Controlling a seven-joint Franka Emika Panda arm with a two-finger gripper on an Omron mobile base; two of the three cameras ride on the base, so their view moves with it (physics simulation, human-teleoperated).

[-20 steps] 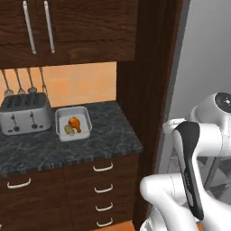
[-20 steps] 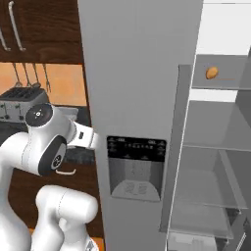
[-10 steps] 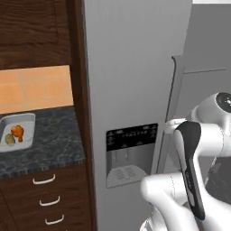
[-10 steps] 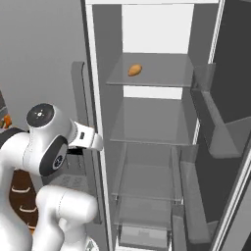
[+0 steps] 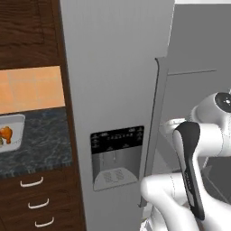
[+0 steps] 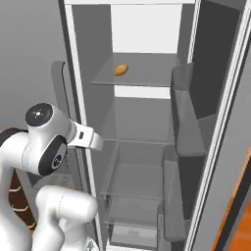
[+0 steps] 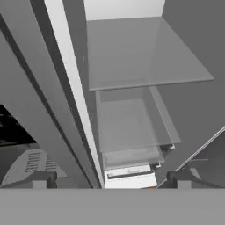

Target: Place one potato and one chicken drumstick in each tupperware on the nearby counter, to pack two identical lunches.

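One tupperware (image 5: 16, 119) lies on the dark marbled counter (image 5: 45, 140) at the far left of the left base view, cut by the frame edge. It holds an orange-brown chicken drumstick (image 5: 5, 133) and a dull greenish lump beside it. In the right base view an orange-tan oval potato (image 6: 120, 69) rests on the top glass shelf of the open fridge. My gripper (image 7: 110, 182) is open with nothing between its fingertips (image 7: 40, 179), and faces the fridge's lower shelves from outside.
The fridge's closed left door carries a dispenser panel (image 5: 115, 155). The right door stands open, with bins (image 6: 184, 112) on its inner side. Bare glass shelves (image 6: 137, 122) sit below the potato. Dark wooden drawers (image 5: 31, 182) lie under the counter.
The base has swung to the right, so both views slid off the counter and toaster onto the fridge. The open fridge interior now sits centred in the right base view. The gripper stays open.
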